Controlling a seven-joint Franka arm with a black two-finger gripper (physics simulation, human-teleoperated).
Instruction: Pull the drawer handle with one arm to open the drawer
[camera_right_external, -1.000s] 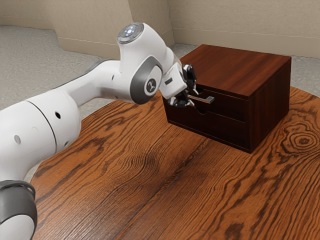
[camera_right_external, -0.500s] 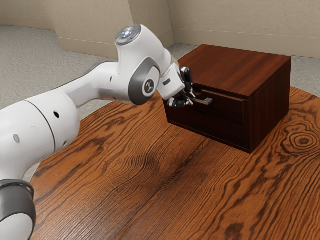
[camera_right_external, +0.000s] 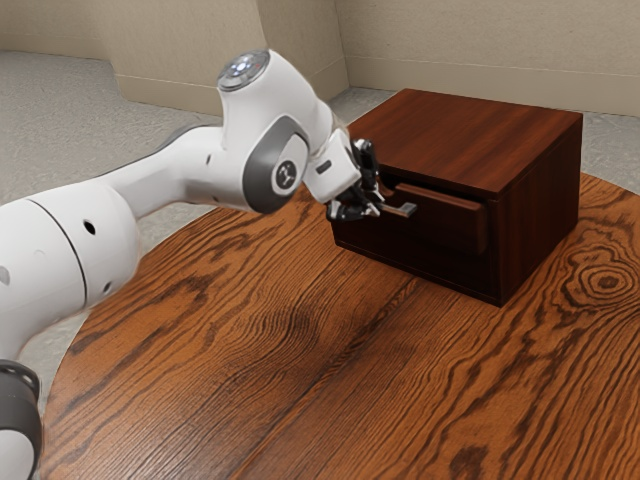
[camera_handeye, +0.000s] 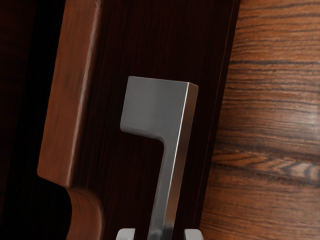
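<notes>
A dark wooden cabinet (camera_right_external: 480, 140) stands on the round wooden table (camera_right_external: 330, 380). Its upper drawer (camera_right_external: 440, 215) sticks out a little from the cabinet's front. A grey metal handle (camera_right_external: 400, 209) juts from the drawer front toward the exterior view's left. My black gripper (camera_right_external: 368, 205) is shut on that handle's near end. In the wrist view the metal handle (camera_handeye: 167, 150) runs straight up from my hand against the dark drawer front (camera_handeye: 125, 45), with the fingertips (camera_handeye: 126, 233) at either side of its base.
The lower drawer (camera_right_external: 420, 255) sits flush in the cabinet. Bare table stretches in front of the cabinet and toward the exterior view's right. Grey floor and beige walls (camera_right_external: 480, 40) lie beyond the table edge.
My hand has moved toward the exterior view's left with the handle in it. The upper drawer has slid outward from the cabinet.
</notes>
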